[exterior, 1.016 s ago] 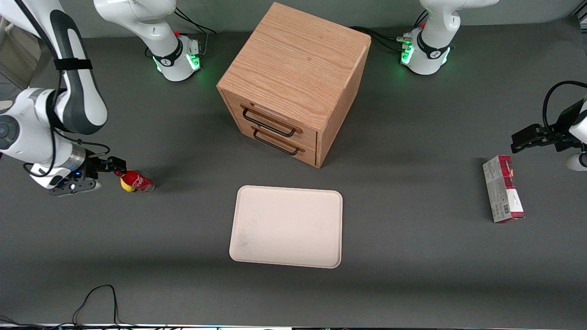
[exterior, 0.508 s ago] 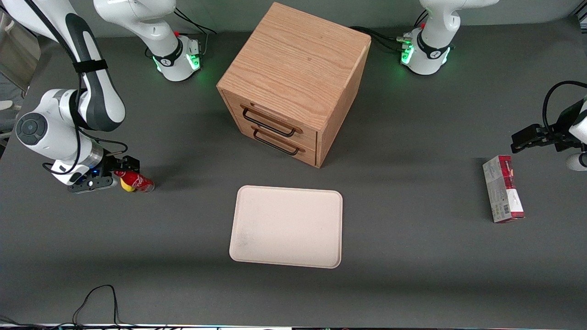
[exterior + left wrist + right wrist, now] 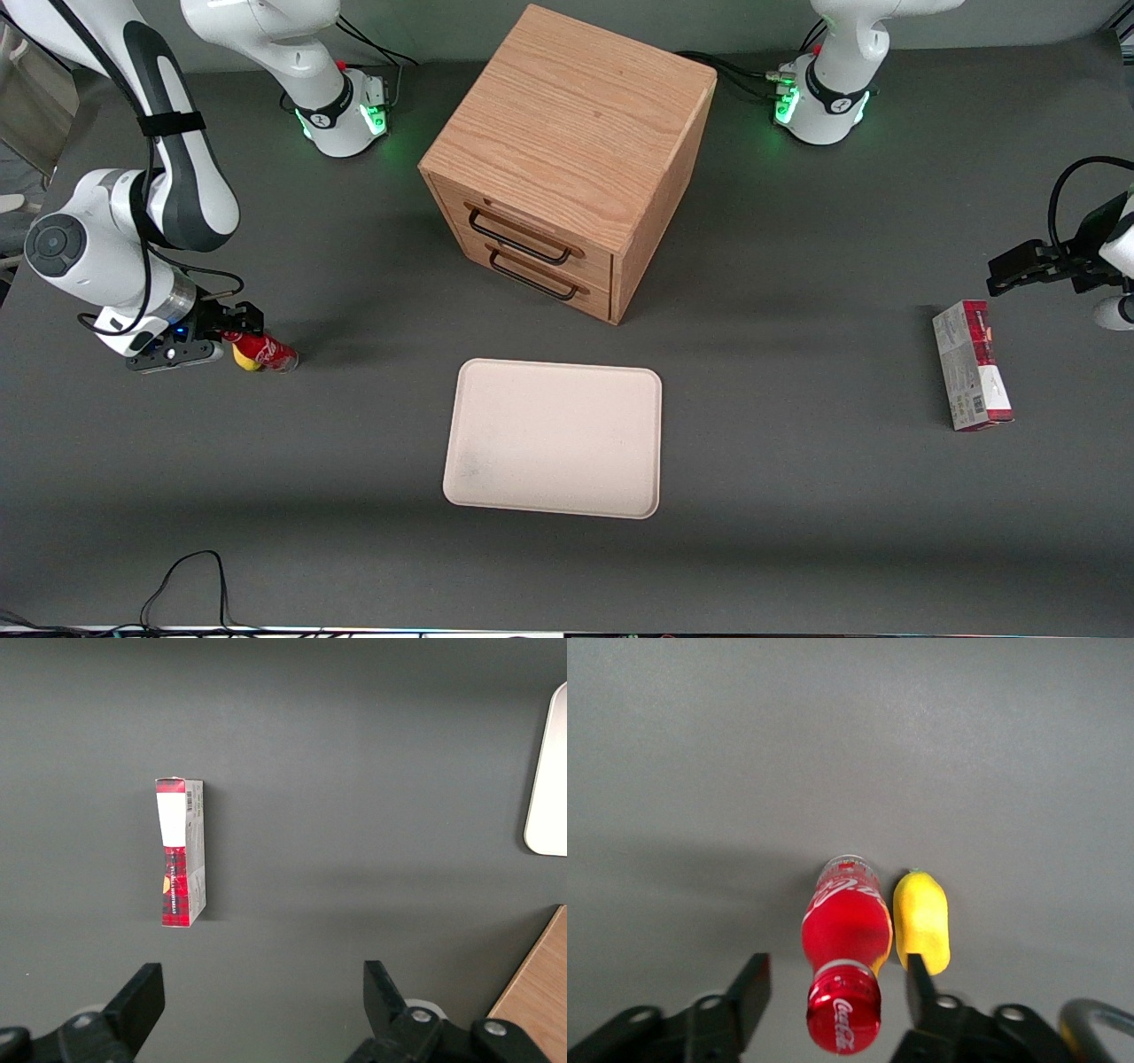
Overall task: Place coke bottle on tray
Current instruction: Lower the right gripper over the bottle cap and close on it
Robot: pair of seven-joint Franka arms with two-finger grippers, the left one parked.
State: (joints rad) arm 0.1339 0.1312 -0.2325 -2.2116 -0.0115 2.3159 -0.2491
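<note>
Glossy red plastic coke bottle [image 3: 843, 939] with a clear base. Smooth matt cream tray [image 3: 554, 438]. Grained wooden cabinet [image 3: 567, 159] on a matt grey table [image 3: 797, 496].

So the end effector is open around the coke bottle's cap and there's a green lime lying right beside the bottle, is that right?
Not quite: the thing beside the coke bottle is a yellow lemon-like lump, not a green lime, as the right wrist view shows. The rest holds: the end effector is open, its fingers on either side of the cap.

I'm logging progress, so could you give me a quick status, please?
Gripper open, straddling coke bottle cap. Bottle upright on table, off tray. Lemon touching bottle.
</note>
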